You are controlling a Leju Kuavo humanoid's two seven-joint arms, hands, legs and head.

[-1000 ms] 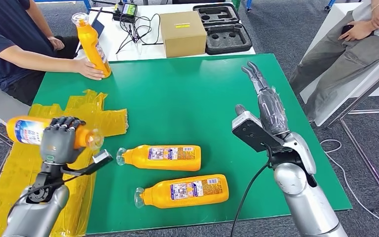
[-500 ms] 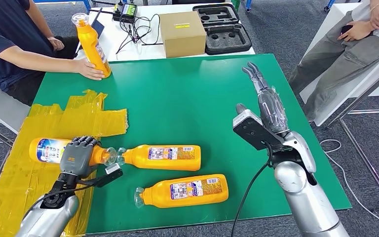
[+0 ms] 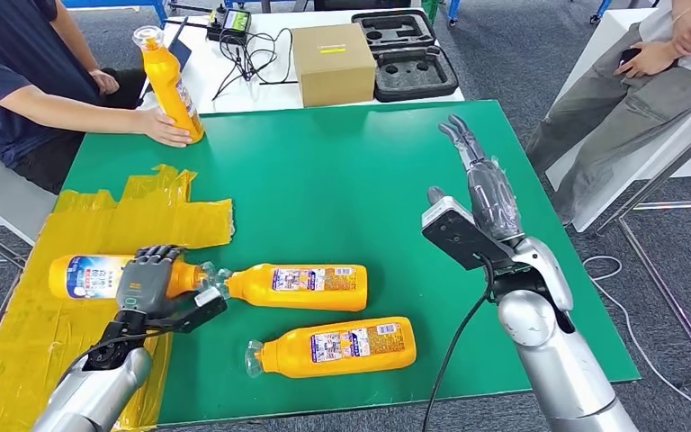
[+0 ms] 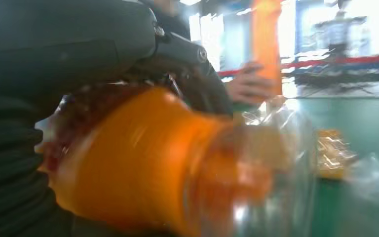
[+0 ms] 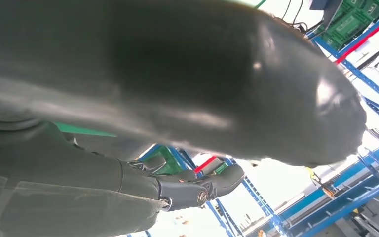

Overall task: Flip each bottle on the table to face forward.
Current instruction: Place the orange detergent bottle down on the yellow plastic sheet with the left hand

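My left hand [image 3: 148, 278] grips an orange bottle [image 3: 85, 274] lying on its side on the yellow sheet [image 3: 81, 234], clear cap end toward the table's middle. The left wrist view shows that bottle [image 4: 143, 158] close up under my fingers [image 4: 79, 44]. Two more orange bottles lie on the green table [image 3: 342, 180]: one [image 3: 292, 286] just right of my left hand, cap nearly touching the held bottle's cap, another [image 3: 333, 346] nearer the front edge. My right hand [image 3: 486, 184] hangs over the table's right side, fingers straight and holding nothing; the right wrist view shows it [image 5: 177, 98] close up.
A person at the far left holds a fourth orange bottle [image 3: 169, 85] upright at the table's back corner. Behind the table stand a cardboard box [image 3: 333, 61], a black foam case [image 3: 409, 52] and cables. Another person sits at the right.
My left hand has brought the bottle down from the air onto the yellow sheet, shifting it slightly right. The right arm has stayed in place.
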